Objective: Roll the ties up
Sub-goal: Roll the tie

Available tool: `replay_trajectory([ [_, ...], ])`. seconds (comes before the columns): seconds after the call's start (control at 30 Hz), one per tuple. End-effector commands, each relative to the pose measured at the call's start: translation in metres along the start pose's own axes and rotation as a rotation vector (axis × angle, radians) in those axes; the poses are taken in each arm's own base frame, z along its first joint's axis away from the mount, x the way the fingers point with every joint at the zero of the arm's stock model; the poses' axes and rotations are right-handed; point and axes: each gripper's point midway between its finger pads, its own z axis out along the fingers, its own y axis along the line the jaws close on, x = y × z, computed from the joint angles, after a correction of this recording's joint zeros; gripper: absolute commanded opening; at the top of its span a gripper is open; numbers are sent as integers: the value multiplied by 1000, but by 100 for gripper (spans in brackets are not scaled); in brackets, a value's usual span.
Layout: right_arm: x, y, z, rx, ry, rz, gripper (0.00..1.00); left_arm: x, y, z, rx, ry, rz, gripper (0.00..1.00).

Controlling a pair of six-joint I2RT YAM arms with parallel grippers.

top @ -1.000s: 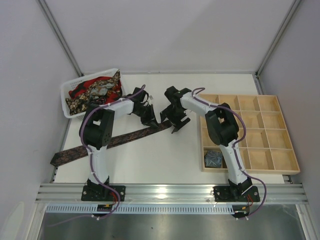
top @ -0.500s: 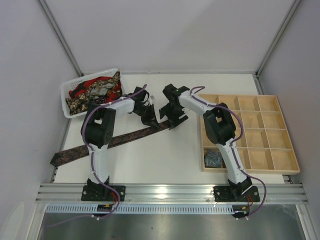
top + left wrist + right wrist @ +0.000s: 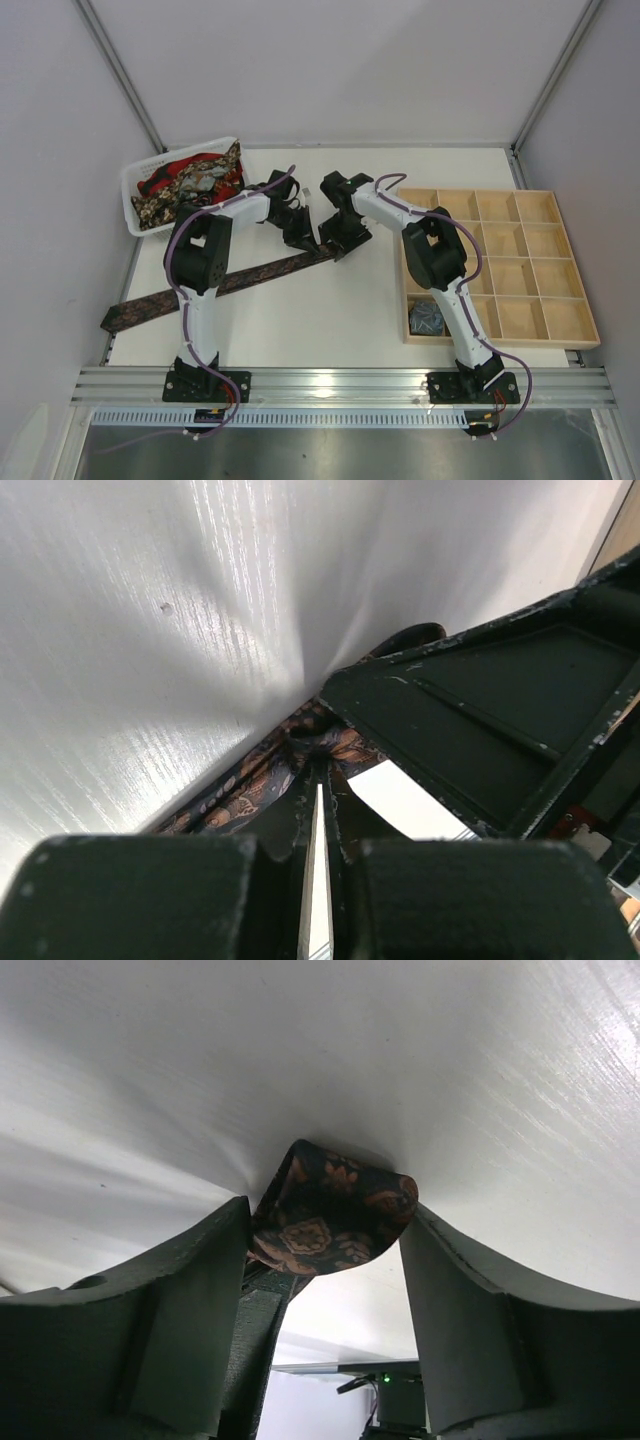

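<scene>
A long dark brown-maroon patterned tie (image 3: 215, 285) lies flat and slanted across the table, from the near left edge to the middle. Its far end sits between the two grippers. My left gripper (image 3: 300, 236) is shut on the tie near that end; in the left wrist view the fingers (image 3: 322, 765) leave only a thin slit and the fabric (image 3: 250, 785) bunches at their tips. My right gripper (image 3: 335, 242) is open around the tie's curled end (image 3: 335, 1215), which stands between its two fingers (image 3: 325, 1210) without being squeezed. The right gripper's black body (image 3: 480, 730) is close beside the left one.
A white basket (image 3: 135, 185) at the far left holds several loose red, gold-black and grey ties. A wooden tray (image 3: 500, 265) with many compartments stands at the right; a small grey-blue coiled tie (image 3: 427, 317) sits in its near left compartment. Walls enclose the table.
My right gripper has moved left, closing in on the tie's end and the left gripper. The left gripper and the tie have hardly moved.
</scene>
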Motion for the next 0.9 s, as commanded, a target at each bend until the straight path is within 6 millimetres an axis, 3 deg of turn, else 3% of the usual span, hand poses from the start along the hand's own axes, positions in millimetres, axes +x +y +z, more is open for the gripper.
replay_trajectory([
  [0.0,-11,-9,14,52,-60,17,65,-11,-5,-4,19,-22,37,9],
  [0.23,-20,-14,16,63,-91,2,58,-10,-7,-4,29,-19,31,9],
  [0.47,-21,-16,22,71,-87,-4,43,-8,-10,-4,33,-19,33,9],
  [0.63,-21,-17,22,71,-84,-7,44,-7,-12,-3,35,-21,27,9],
  [0.87,-23,-17,24,66,-73,-9,57,-7,-22,-12,49,-42,27,9],
])
